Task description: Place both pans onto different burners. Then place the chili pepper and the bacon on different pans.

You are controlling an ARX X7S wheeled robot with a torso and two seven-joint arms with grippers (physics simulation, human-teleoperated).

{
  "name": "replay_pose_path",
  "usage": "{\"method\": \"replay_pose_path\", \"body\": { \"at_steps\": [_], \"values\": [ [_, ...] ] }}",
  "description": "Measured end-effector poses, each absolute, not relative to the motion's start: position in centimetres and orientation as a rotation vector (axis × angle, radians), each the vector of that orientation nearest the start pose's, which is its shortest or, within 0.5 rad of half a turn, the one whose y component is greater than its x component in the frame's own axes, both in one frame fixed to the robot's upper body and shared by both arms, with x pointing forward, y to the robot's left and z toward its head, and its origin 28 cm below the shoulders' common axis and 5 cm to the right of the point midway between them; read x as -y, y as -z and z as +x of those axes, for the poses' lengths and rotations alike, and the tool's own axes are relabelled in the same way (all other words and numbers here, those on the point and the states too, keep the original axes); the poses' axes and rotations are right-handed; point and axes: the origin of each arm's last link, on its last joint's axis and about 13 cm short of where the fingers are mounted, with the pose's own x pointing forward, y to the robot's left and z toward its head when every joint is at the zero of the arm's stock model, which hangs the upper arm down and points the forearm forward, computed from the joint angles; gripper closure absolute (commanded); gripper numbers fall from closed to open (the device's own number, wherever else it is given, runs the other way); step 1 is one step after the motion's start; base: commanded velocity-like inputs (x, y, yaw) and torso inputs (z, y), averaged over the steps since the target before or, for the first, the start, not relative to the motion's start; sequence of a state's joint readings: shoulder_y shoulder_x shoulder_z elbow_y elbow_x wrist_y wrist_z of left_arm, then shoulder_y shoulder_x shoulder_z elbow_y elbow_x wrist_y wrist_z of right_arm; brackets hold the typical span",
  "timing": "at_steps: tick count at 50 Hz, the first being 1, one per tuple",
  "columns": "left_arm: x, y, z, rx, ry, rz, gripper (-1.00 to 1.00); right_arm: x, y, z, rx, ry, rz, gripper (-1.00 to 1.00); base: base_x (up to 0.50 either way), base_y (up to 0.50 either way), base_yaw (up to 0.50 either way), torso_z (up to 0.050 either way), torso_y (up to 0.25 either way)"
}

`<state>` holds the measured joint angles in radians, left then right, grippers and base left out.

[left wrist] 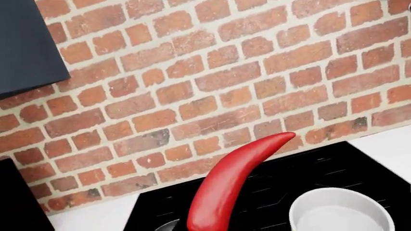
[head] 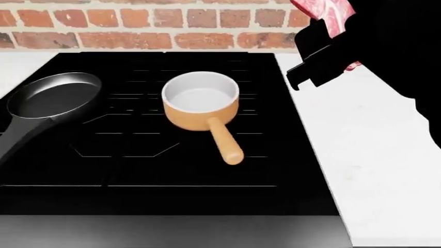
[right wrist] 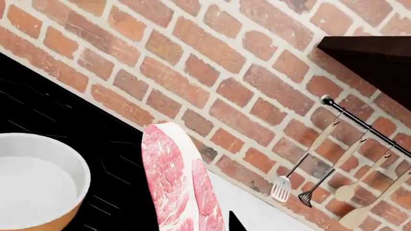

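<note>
On the black stovetop (head: 172,170) we list a black frying pan (head: 51,98) at the left and an orange saucepan (head: 201,106) mid-stove, apart. Our right pincer (head: 324,51) grips the bacon (right wrist: 176,185) aloft beside the stove. The chili pepper (left wrist: 228,185) hangs above the stovetop; our left pincer's state we cannot tell.

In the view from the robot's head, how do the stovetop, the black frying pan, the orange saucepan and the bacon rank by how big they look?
1. Stovetop, by far.
2. Black frying pan and orange saucepan: similar with handles, too close to rank.
3. Bacon, smallest; only a part shows, raised in the right gripper.
</note>
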<state>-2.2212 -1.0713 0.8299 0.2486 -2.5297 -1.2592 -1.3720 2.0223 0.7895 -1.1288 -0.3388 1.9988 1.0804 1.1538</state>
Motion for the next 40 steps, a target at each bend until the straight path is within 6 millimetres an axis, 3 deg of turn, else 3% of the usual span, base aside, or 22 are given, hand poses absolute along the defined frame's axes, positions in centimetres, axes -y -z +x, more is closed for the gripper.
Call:
{"method": "replay_pose_path", "body": {
  "at_steps": [25,32,40],
  "values": [
    [-28.15,-43.51,10.95,0.049,0.008,0.289,1.00,10.54,-38.42,19.98,-0.009,-0.065,-0.545,1.00,0.00,0.50,0.00,0.000,0.000],
    [-28.16,-43.48,10.99,0.048,0.004,0.289,1.00,10.54,-38.43,20.01,0.003,-0.076,-0.520,1.00,0.00,0.01,0.00,0.000,0.000],
    [-28.11,-43.58,10.95,0.051,0.005,0.291,1.00,10.69,-38.65,20.00,0.015,-0.064,-0.481,1.00,0.49,-0.16,0.00,0.000,0.000]
  ]
}}
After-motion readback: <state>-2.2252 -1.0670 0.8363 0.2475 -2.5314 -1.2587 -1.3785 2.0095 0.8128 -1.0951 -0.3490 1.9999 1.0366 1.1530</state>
